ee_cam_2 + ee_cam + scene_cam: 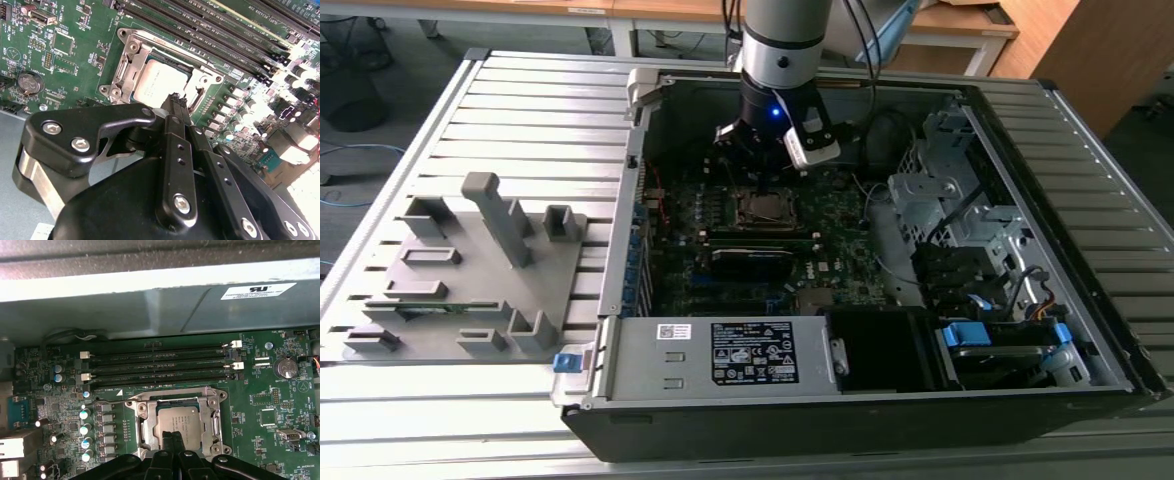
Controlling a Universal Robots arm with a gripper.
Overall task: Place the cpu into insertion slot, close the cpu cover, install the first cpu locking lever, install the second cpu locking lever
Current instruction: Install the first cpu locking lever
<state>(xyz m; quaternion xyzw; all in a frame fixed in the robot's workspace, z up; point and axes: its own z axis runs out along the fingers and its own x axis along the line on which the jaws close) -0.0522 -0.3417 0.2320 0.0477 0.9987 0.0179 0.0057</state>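
Gripper (pixel 176 100) closed above cpu (pixel 152 80); exterior view shows grey fixture (pixel 454 270) beside case (pixel 640 365)

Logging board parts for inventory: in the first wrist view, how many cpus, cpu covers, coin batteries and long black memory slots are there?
cpu: 1
cpu cover: 1
coin battery: 1
long black memory slots: 4
Total: 7

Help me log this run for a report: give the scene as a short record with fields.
cpu: lies flat in the cover's window
cover: down, framing the cpu
gripper: fingers together, tips at the cpu's edge; contact cannot be told
levers: state cannot be told
board: green, inside the open case
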